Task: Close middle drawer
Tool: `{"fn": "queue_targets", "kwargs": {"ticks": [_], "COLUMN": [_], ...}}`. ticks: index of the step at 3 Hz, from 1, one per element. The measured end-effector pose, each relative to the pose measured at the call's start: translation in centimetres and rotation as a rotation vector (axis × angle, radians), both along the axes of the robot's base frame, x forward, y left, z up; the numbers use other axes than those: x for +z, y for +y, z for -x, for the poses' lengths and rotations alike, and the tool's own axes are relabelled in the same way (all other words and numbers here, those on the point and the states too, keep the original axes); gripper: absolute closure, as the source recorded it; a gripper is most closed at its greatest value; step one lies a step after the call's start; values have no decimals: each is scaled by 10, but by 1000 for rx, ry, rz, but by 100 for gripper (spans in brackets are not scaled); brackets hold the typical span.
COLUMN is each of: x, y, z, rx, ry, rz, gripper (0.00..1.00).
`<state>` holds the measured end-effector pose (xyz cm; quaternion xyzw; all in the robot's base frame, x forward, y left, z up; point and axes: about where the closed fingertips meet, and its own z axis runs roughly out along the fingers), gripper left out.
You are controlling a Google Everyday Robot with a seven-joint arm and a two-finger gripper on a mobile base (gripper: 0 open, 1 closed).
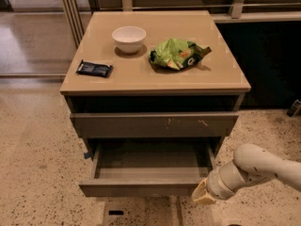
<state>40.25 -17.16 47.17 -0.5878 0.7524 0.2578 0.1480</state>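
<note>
The middle drawer point(141, 188) stands pulled far out of the wooden cabinet point(155, 81), its plain grey-brown front facing me, its inside bare. Above it is a closed drawer front with small pale scratch marks point(155, 124). My gripper point(201, 195) sits at the end of the white arm, low at the right, right by the right end of the open drawer's front panel. Whether it touches the panel I cannot tell.
On the cabinet top stand a white bowl point(129, 38), a green chip bag point(178, 54) and a dark snack bar point(94, 68). A dark cabinet wall point(268, 65) is at the right. Speckled floor point(37, 164) surrounds the cabinet.
</note>
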Motion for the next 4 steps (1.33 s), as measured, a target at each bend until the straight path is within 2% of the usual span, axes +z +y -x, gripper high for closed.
{"fn": "queue_targets", "kwargs": {"ticks": [1, 2, 3, 4], "x": [-21, -44, -60, -60], "y": [-3, 1, 12, 12], "z": [-10, -28, -49, -49], "rx": [4, 11, 3, 3], "ry": [-69, -161, -291, -291], "rz": [16, 1, -47, -47], "gripper": [100, 100, 100, 100]}}
